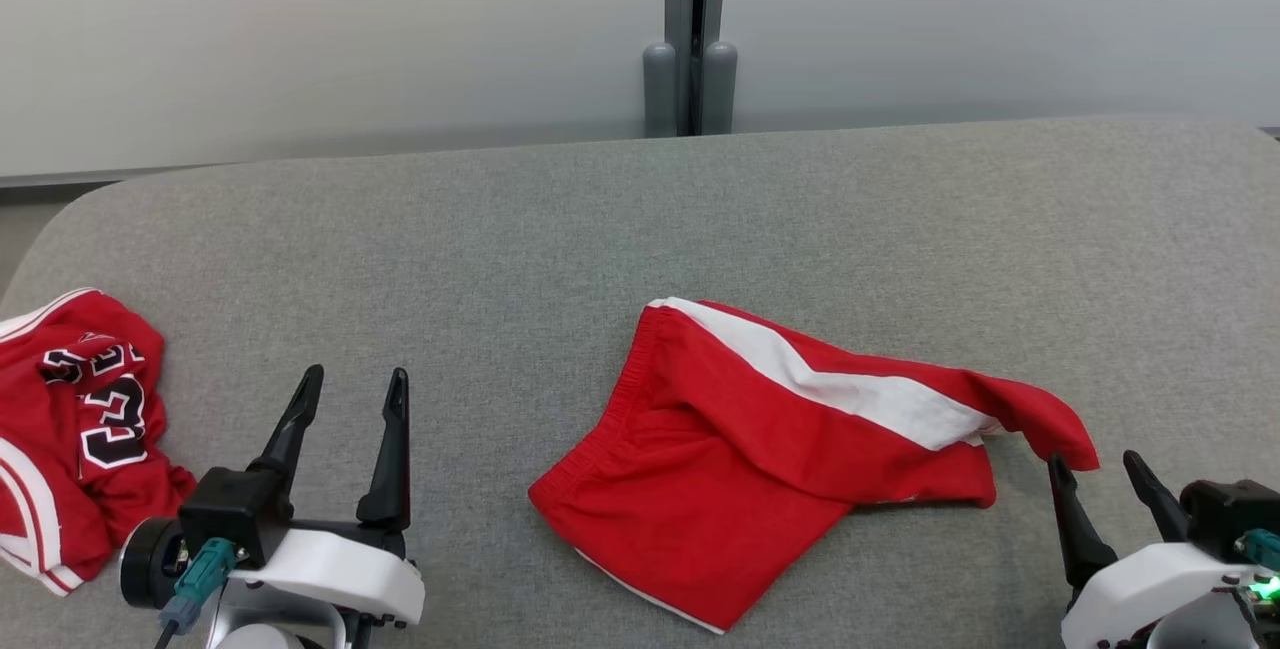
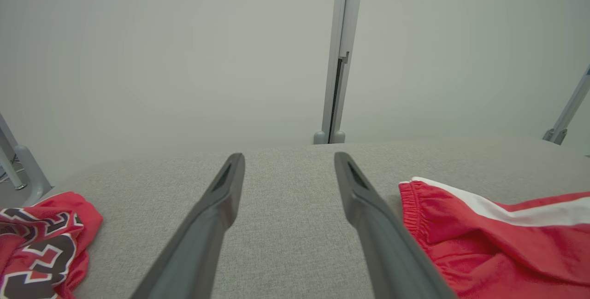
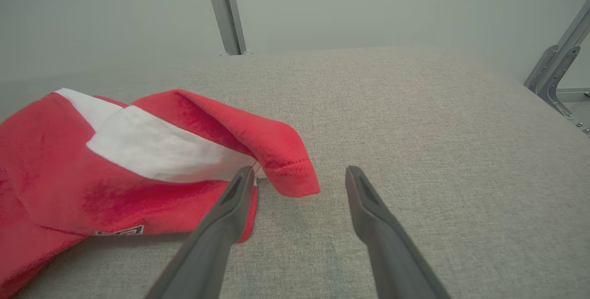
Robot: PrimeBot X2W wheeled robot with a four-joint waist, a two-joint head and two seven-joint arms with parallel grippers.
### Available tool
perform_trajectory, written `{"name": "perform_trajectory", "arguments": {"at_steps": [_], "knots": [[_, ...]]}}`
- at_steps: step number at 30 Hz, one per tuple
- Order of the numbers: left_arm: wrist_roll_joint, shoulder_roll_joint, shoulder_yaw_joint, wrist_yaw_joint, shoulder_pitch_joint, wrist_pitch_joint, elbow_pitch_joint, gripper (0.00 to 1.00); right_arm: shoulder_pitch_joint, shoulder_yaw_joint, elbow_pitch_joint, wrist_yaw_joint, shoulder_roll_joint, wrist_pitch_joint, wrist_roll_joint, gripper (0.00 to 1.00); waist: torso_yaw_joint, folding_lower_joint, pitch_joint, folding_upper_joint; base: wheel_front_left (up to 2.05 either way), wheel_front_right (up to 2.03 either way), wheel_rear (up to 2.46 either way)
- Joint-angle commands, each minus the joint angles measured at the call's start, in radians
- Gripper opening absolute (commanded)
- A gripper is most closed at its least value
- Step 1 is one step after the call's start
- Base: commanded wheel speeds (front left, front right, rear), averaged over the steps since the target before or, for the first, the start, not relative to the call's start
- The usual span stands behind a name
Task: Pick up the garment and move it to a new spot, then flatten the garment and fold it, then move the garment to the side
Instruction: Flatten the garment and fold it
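A pair of red cloth shorts with a white side stripe [image 1: 740, 459] lies rumpled on the grey fabric-covered table [image 1: 600, 229], about the middle of its near half, neither flat nor folded. The elastic waistband faces the robot's left, one leg is thrown over the other, and the white stripe runs slantwise across the top toward the right. The right claw [image 1: 1095, 464] sits low at the near right of the table, its two dark fingers spread apart with nothing between them. In the right wrist view its inner finger [image 3: 237, 193] comes right up to the loose hem of the upper leg, so close that I cannot tell whether it touches the cloth, and the hem's corner droops just ahead of the gap. The left claw [image 1: 355, 379] is at the near left, likewise wide and empty, its fingers pointing away over bare table, with the waistband of the shorts near its right side but apart from it. Further left, at the table's edge, a crumpled red basketball jersey with black-and-white numerals [image 1: 80, 419] lies in a heap, well apart from the shorts. Behind the table stands a pale grey wall [image 1: 300, 29] with a vertical grey metal post [image 1: 690, 29] set in it.
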Motion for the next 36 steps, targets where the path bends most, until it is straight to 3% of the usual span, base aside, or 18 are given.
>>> {"name": "perform_trajectory", "arguments": {"at_steps": [1, 3, 5, 15, 22, 23, 24, 25, 26, 31, 36], "knots": [[0.008, -0.003, -0.001, 0.000, -0.021, -0.008, 0.004, 1.00, -0.026, 0.002, 0.026, 0.000, -0.012, -0.008, 0.002, 1.00, 0.007, 0.0000, 0.017, -0.0001, 0.00, 0.00, 0.00], [0.014, -0.008, -0.007, -0.003, -0.036, -0.012, 0.010, 1.00, -0.055, 0.005, 0.058, 0.000, -0.019, -0.013, 0.006, 0.36, 0.014, 0.0000, 0.032, -0.0001, 0.00, 0.00, 0.00], [0.014, -0.015, -0.011, -0.010, -0.052, -0.015, 0.018, 1.00, -0.084, 0.011, 0.088, 0.000, -0.029, -0.016, 0.008, 0.00, 0.021, 0.0000, 0.044, -0.0001, 0.00, 0.00, 0.00], [0.033, -0.037, -0.018, -0.021, -0.118, -0.032, 0.033, 1.00, -0.265, 0.038, 0.121, 0.000, -0.109, -0.016, 0.035, 0.00, 0.052, 0.0000, 0.113, -0.0001, 0.00, 0.00, 0.00], [0.050, -0.067, -0.027, -0.036, -0.177, -0.042, 0.055, 1.00, -0.439, 0.093, 0.258, 0.000, -0.158, 0.038, 0.072, 0.00, 0.085, 0.0000, 0.181, -0.0001, 0.00, 0.00, 0.00], [0.053, -0.070, -0.025, -0.037, -0.181, -0.044, 0.058, 1.00, -0.456, 0.104, 0.286, 0.000, -0.160, 0.040, 0.074, 0.20, 0.086, 0.0000, 0.187, -0.0001, 0.00, 0.00, 0.00], [0.054, -0.074, -0.024, -0.038, -0.187, -0.045, 0.062, 1.00, -0.474, 0.115, 0.310, 0.000, -0.166, 0.032, 0.078, 0.46, 0.087, 0.0000, 0.193, -0.0001, 0.00, 0.00, 0.00], [0.056, -0.078, -0.022, -0.038, -0.192, -0.047, 0.066, 1.00, -0.487, 0.119, 0.334, 0.000, -0.164, 0.025, 0.091, 0.85, 0.088, 0.0000, 0.196, -0.0001, 0.00, 0.00, 0.00], [0.056, -0.080, -0.019, -0.038, -0.194, -0.048, 0.069, 1.00, -0.497, 0.124, 0.355, 0.000, -0.161, 0.016, 0.100, 1.00, 0.087, 0.0000, 0.197, -0.0001, 0.00, 0.00, 0.00], [0.063, -0.089, -0.002, -0.037, -0.190, -0.049, 0.088, 1.00, -0.494, 0.118, 0.396, 0.000, -0.152, -0.061, 0.158, 1.00, 0.068, 0.0000, 0.187, -0.0001, 0.00, 0.00, 0.00], [0.068, -0.088, 0.019, -0.037, -0.163, -0.050, 0.097, 1.00, -0.424, 0.098, 0.327, 0.000, -0.144, -0.149, 0.221, 1.00, 0.038, 0.0000, 0.144, -0.0001, 0.00, 0.00, 0.00]]}}
